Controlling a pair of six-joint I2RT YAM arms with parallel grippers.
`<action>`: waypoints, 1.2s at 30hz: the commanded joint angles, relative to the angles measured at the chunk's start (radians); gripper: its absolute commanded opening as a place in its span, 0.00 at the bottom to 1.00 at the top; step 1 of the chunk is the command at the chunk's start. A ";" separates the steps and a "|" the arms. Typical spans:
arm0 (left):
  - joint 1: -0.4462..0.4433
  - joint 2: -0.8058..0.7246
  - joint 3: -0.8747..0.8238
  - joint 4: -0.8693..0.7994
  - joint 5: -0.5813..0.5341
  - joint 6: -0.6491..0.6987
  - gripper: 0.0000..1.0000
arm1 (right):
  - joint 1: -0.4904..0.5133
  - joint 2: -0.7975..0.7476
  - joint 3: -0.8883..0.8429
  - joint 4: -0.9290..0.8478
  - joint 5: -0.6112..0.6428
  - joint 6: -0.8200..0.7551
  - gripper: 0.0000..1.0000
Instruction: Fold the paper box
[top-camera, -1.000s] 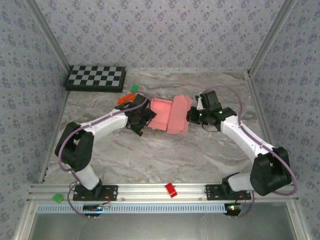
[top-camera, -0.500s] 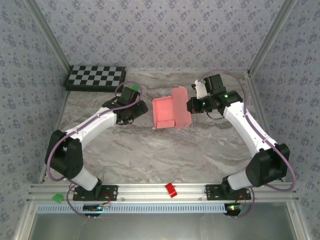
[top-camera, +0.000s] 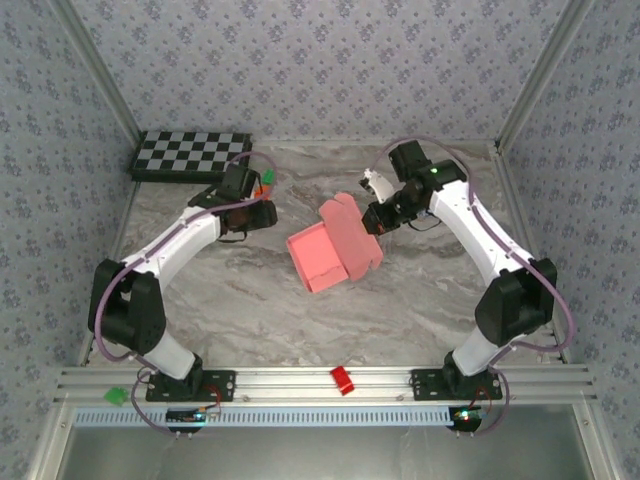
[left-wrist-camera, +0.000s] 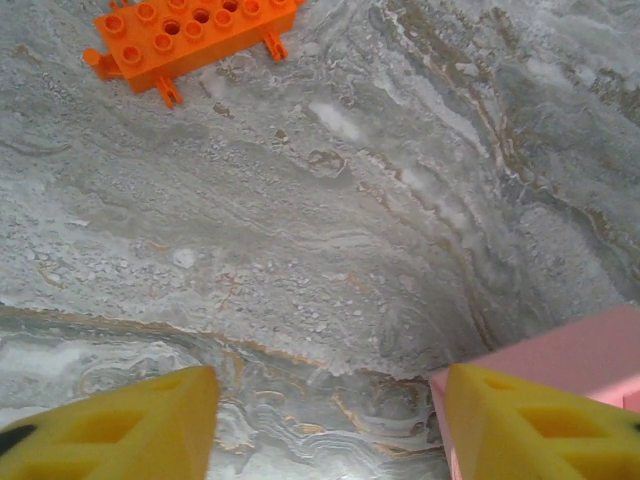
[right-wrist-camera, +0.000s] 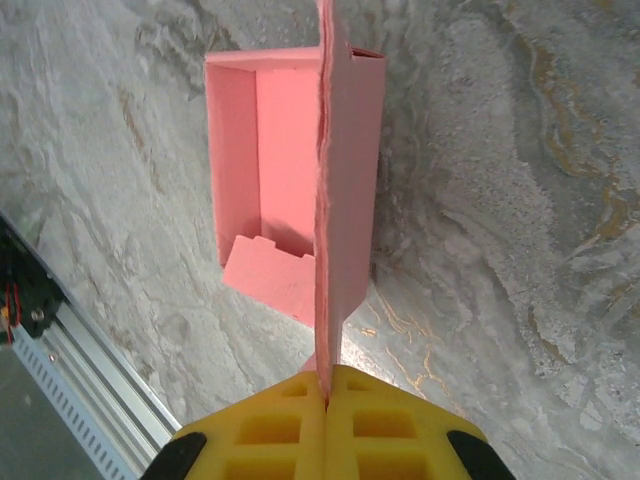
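Note:
The pink paper box (top-camera: 322, 257) lies open on the marble table, its tray tilted toward the near side and its lid flap raised. My right gripper (top-camera: 373, 214) is shut on the edge of that flap. In the right wrist view the flap stands edge-on between the closed yellow fingers (right-wrist-camera: 380, 425), with the open tray of the paper box (right-wrist-camera: 270, 180) beyond them. My left gripper (top-camera: 260, 214) hovers to the left of the box, apart from it. Its jaws (left-wrist-camera: 330, 430) are open over bare marble, and a corner of the paper box (left-wrist-camera: 585, 350) shows by the right finger.
An orange brick (left-wrist-camera: 190, 30) and a green brick (top-camera: 268, 177) lie just behind the left gripper. A chessboard (top-camera: 192, 156) sits at the back left. A small red block (top-camera: 342, 379) rests on the front rail, and a green block (top-camera: 117, 395) at its left end.
The right gripper rose a little with the flap, turning the box and dragging it nearer. The left gripper drew away to the back left, and its jaws narrowed.

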 joint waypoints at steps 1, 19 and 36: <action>0.007 0.047 0.036 -0.038 0.063 0.070 0.52 | 0.025 0.026 0.048 -0.089 0.047 -0.092 0.00; -0.018 0.152 -0.068 0.091 0.263 -0.019 0.24 | 0.175 0.135 0.218 -0.125 0.408 -0.413 0.00; -0.061 0.108 -0.177 0.202 0.297 -0.077 0.23 | 0.303 0.189 0.271 -0.049 0.643 -0.686 0.00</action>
